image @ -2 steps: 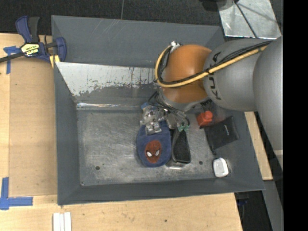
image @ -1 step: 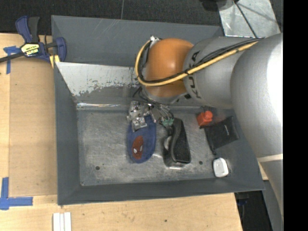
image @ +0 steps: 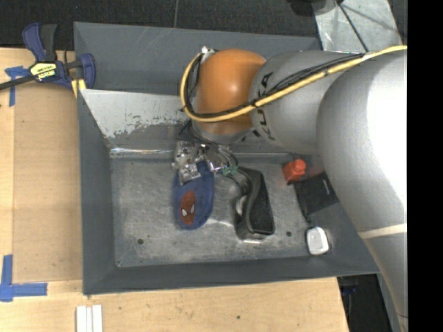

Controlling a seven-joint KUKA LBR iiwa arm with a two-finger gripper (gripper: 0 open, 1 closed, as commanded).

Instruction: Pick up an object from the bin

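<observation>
Grey metal, low in the back half of the bin (image: 97, 185): found the gripper (image: 189, 162) there, right at the upper end of a blue sock (image: 194, 203) printed with a red face. Could not tell whether open, closed or gripping, tucked as it was under the wrist. Saw the sock lying flat on the floor, left of centre, running from the gripper toward the front wall. Judged the step as the reach onto the sock, or the grasp itself, with no lift made yet. Reckoned on the next move needing a firm close on the top edge of the cloth, then a straight rise, guarding against slip or drag of slack cloth. Noted a black case (image: 255, 206) just beside the sock on the right, near enough to be nudged by a swinging sock. Spotted, farther right and well apart, a red piece (image: 295, 169), a black pad (image: 316, 194) and a white block (image: 318, 241) near the front corner. Saw nothing lying on the sock itself. Marked the back wall, close behind the gripper, as the one tight side.
</observation>
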